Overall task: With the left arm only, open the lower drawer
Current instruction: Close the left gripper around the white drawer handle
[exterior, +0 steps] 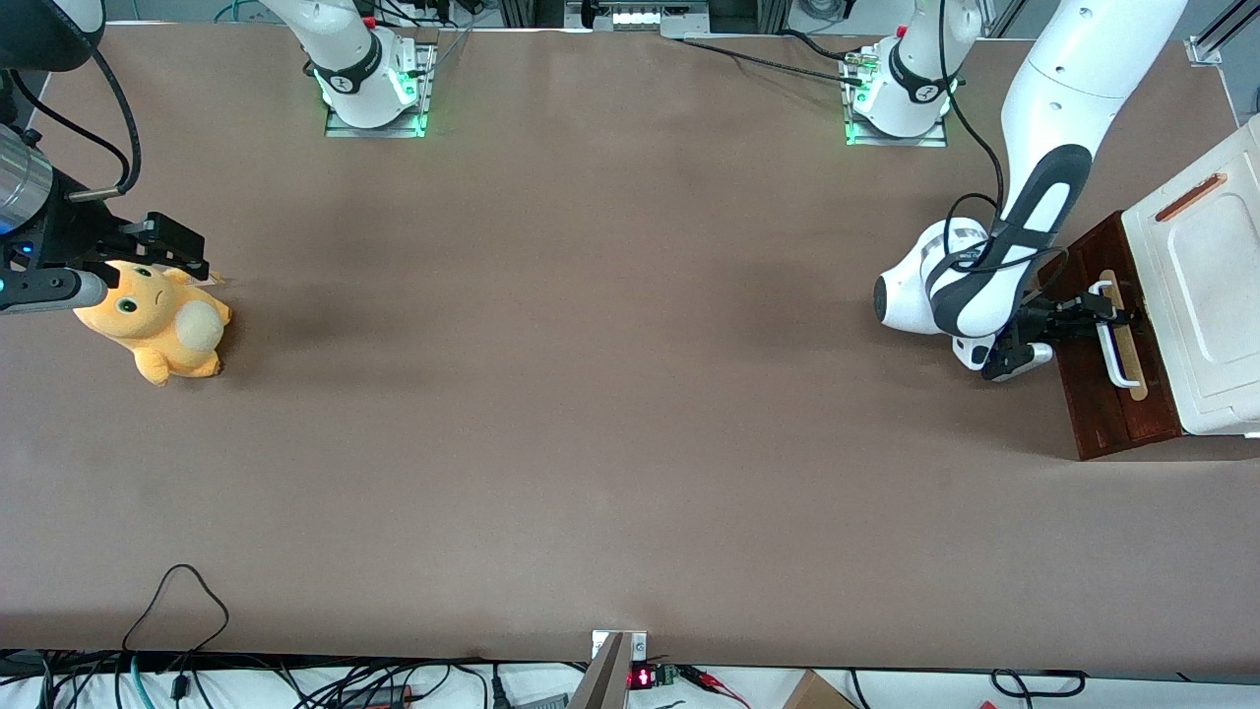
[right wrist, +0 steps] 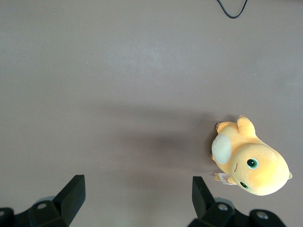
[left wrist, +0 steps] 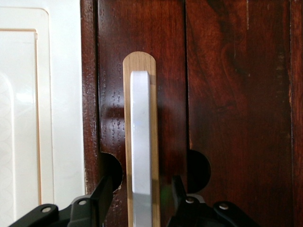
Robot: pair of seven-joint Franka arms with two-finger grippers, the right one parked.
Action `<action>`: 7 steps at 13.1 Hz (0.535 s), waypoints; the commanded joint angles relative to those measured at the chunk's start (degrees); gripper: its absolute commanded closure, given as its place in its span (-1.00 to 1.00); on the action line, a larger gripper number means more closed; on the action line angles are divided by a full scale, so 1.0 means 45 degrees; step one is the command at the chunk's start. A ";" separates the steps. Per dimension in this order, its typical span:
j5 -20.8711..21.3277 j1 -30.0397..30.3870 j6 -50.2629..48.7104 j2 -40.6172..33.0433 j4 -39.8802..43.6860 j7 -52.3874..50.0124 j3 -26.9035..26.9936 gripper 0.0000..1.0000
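The lower drawer (exterior: 1107,379) sits at the working arm's end of the desk (exterior: 591,394). The end effector (left wrist: 142,198) is open, its fingers (left wrist: 105,189) straddling the white handle (left wrist: 141,142) without gripping. Pulling before closing would likely slip off.

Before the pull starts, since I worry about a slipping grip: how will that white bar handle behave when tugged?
The white bar handle looks stiff, so it will likely not flex. Its smooth surface may be slippery. The gripper is open, a finger on either side, so hooking it may hold better. The lower drawer should slide, not tip.
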 commanded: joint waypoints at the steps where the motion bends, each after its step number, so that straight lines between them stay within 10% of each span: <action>1: 0.0669 0.0324 -0.0117 0.0071 -0.0078 -0.0193 -0.0018 -0.05; 7: 0.0669 0.0344 -0.0098 0.0168 -0.0059 -0.0212 -0.0037 0.50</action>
